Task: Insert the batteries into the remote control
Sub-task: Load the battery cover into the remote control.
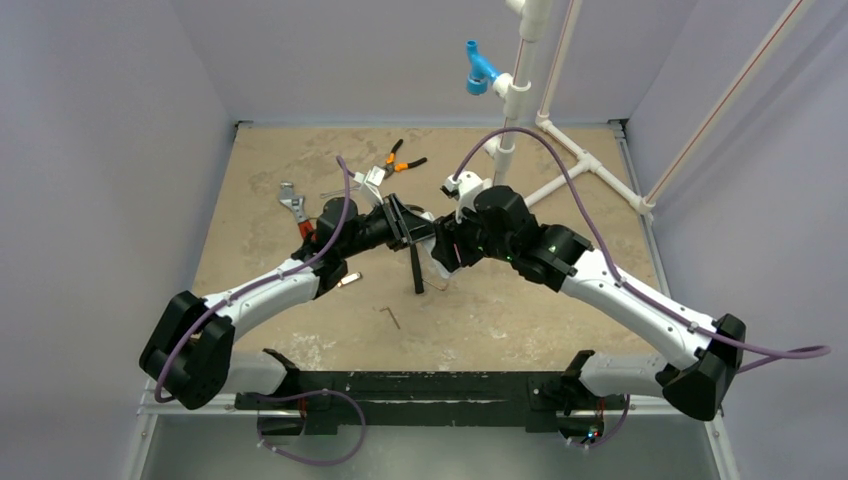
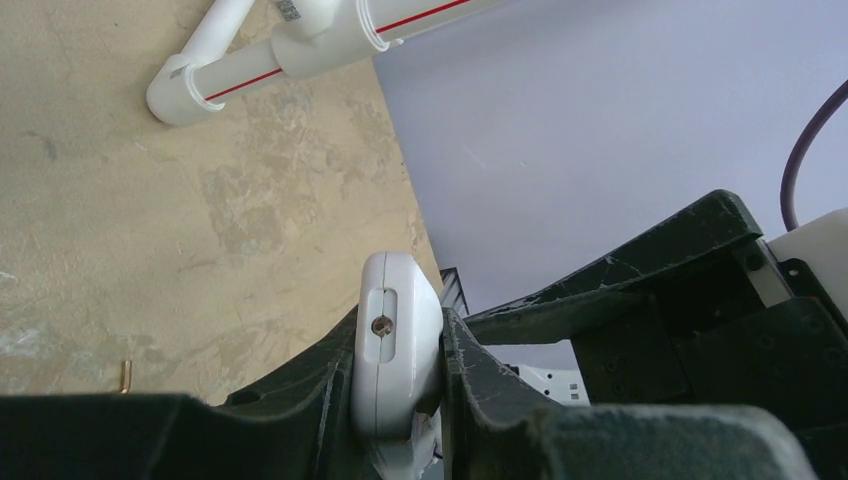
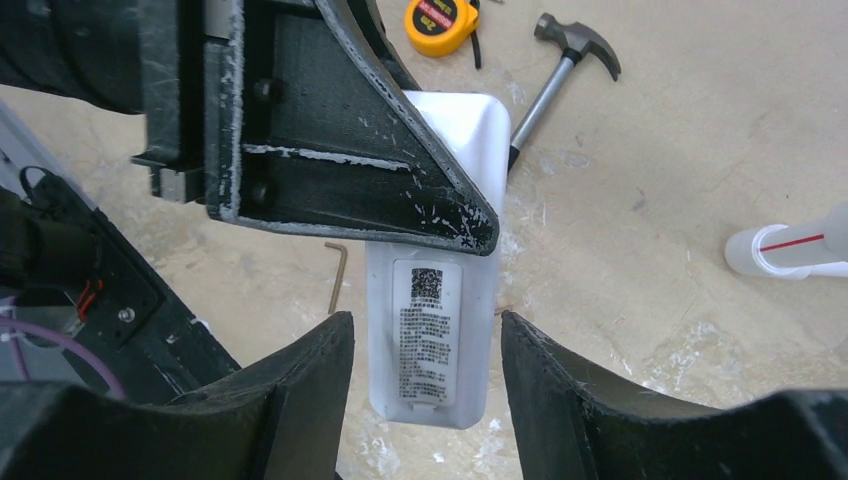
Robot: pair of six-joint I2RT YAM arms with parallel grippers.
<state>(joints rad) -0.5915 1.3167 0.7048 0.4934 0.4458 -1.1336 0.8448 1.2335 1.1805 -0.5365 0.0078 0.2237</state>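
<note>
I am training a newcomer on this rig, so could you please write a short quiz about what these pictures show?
1. True or false: the left end effector is clamped on the remote control.
2. In the right wrist view, which tool lies past the remote control's far end? A hammer; B saw; C drill.
3. Fill in: the right end effector has its jaws ___, flanking the remote control.
Key: 1 true; 2 A; 3 open.

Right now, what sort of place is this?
Probably a robot test cell: plain lavender walls around a tan tabletop, a white PVC pipe frame, and a loose hammer and tape measure.
</note>
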